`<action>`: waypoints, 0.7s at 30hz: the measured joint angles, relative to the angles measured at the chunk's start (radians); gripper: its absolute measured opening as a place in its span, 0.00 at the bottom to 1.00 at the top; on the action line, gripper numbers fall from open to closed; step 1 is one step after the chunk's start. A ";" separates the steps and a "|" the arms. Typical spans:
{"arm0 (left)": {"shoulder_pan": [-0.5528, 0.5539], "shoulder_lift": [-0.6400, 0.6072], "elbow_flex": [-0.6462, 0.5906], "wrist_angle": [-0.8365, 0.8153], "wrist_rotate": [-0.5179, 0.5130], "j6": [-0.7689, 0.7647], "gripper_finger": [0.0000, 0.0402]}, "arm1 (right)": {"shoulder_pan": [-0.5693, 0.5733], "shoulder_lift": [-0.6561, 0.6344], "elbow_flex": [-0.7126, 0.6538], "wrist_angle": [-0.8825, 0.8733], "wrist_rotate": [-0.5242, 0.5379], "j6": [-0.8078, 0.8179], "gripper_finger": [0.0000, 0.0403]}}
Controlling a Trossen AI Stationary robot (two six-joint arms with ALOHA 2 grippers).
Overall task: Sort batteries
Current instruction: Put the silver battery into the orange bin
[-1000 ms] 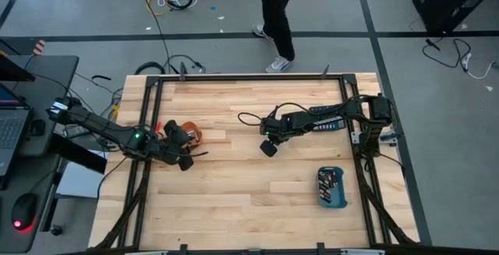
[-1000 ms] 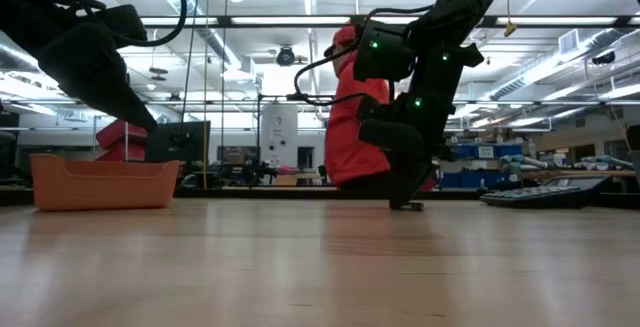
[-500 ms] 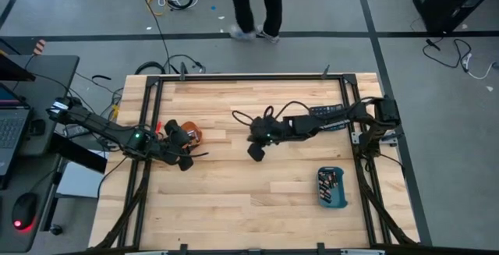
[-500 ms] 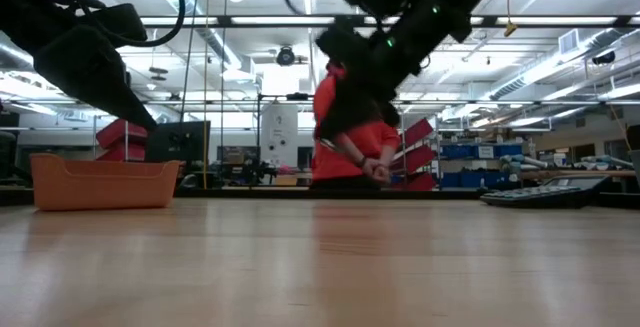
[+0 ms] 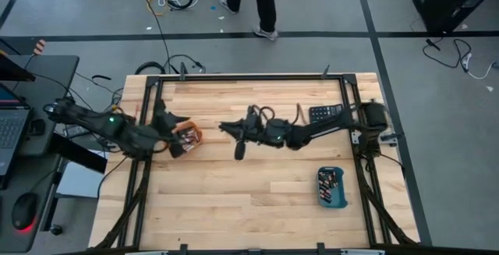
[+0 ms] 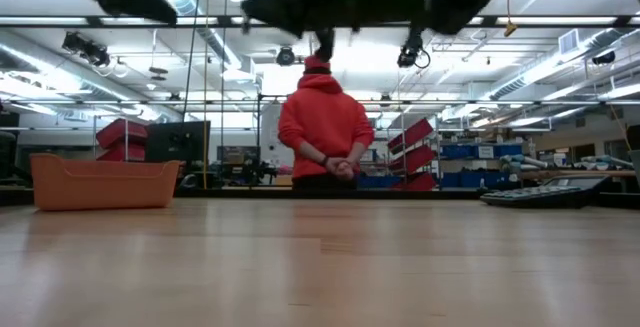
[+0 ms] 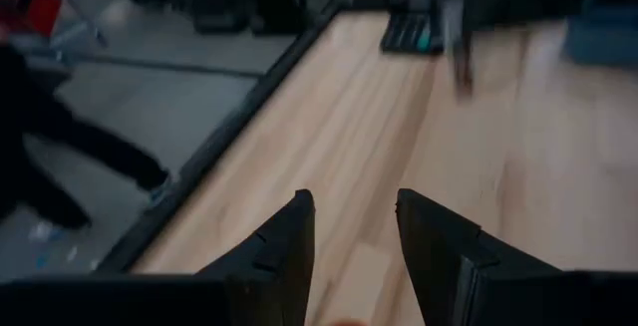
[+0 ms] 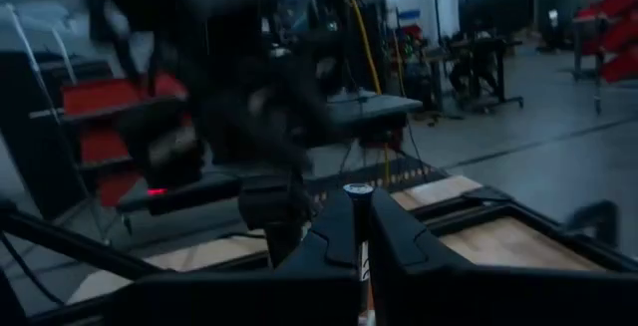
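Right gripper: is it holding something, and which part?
A battery, pinched by its lower part in the shut right gripper; its silvery end pokes out.

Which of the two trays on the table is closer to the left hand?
The orange tray, right beside the left hand; the blue tray lies far off, near the right arm's base.

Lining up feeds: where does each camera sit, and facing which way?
High: overhead, facing down on the table; both arms show.
Low: tabletop level, facing the room; arms overhead.
Left wrist: on left arm, along the table; open left gripper shows.
Right wrist: on right arm, toward the room; shut right gripper shows.
High and low share the orange tray.
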 joint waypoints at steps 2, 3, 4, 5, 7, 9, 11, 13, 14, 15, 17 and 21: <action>0.000 -0.020 0.039 -0.002 0.000 0.046 0.35 | 0.008 0.088 0.035 0.088 0.011 -0.004 0.00; 0.000 -0.031 0.056 -0.001 0.000 0.067 0.35 | 0.012 0.136 0.065 0.126 0.011 -0.007 0.00; 0.000 -0.043 0.070 0.000 0.000 0.090 0.35 | 0.013 0.182 0.102 0.154 0.011 -0.008 0.00; 0.000 -0.055 0.080 -0.002 0.000 0.109 0.35 | 0.013 0.225 0.149 0.172 0.010 -0.010 0.00; 0.000 -0.080 0.099 -0.002 0.000 0.134 0.35 | 0.013 0.301 0.253 0.175 0.006 -0.016 0.00; 0.000 -0.106 0.113 -0.002 0.000 0.138 0.35 | 0.012 0.375 0.362 0.147 0.002 -0.016 0.00; 0.000 -0.135 0.120 -0.001 0.001 0.138 0.35 | 0.007 0.445 0.459 0.091 -0.012 -0.016 0.00; 0.000 -0.161 0.121 -0.001 0.001 0.135 0.35 | 0.003 0.504 0.544 0.029 -0.015 -0.016 0.00; 0.000 -0.174 0.121 -0.002 0.002 0.134 0.35 | 0.001 0.527 0.579 -0.002 -0.014 -0.016 0.00; 0.000 -0.183 0.122 -0.002 0.005 0.133 0.35 | -0.002 0.549 0.616 -0.029 -0.013 -0.014 0.00; 0.000 -0.200 0.122 -0.003 0.027 0.130 0.35 | -0.009 0.581 0.670 -0.093 0.001 -0.004 0.00; 0.000 -0.213 0.122 0.001 0.045 0.124 0.35 | -0.026 0.645 0.750 -0.211 0.026 0.011 0.01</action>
